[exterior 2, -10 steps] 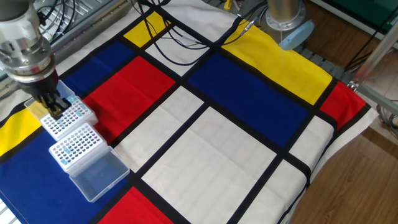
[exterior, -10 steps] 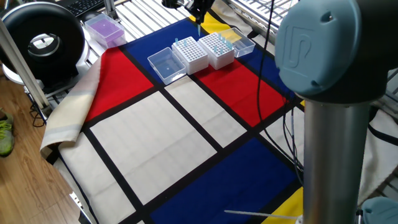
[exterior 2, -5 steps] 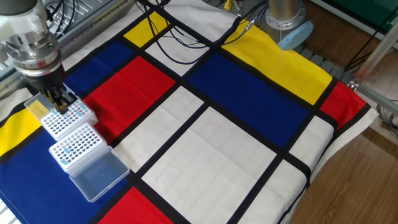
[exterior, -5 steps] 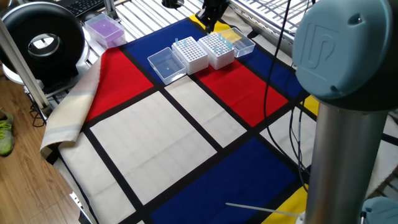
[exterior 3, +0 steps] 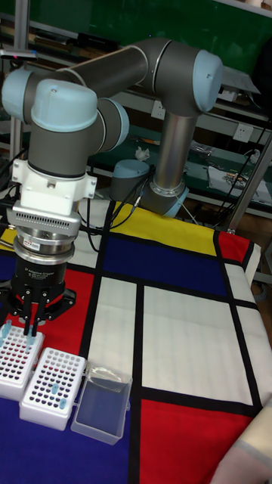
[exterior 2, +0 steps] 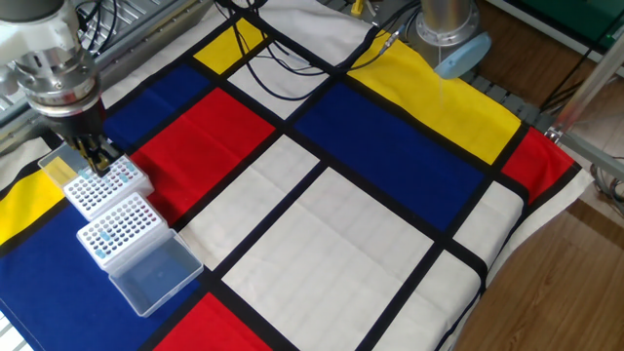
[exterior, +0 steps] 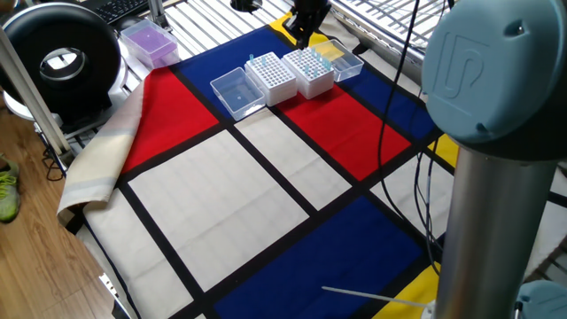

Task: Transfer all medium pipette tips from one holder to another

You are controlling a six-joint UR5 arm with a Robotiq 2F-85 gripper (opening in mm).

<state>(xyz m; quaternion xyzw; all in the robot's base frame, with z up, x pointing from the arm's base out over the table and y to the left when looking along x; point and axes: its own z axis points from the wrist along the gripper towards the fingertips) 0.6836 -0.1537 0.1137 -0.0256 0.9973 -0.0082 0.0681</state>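
Pale-blue medium pipette tips (exterior 3: 7, 330) standing in the corner of the far white rack (exterior 2: 104, 184), a few more in the near rack (exterior 2: 121, 230). Gripper (exterior 3: 30, 327) poised just above the far rack, jaws nearly closed; whether holding a tip, impossible to tell. Probably a placing step; next, a straight lift, then across to the near rack. Open lid (exterior 2: 156, 274) beside it; bench (exterior 2: 361, 234) roomy elsewhere.

My arm bends over and points straight down. My gripper (exterior 3: 30, 327) has its 2 jaws close together.
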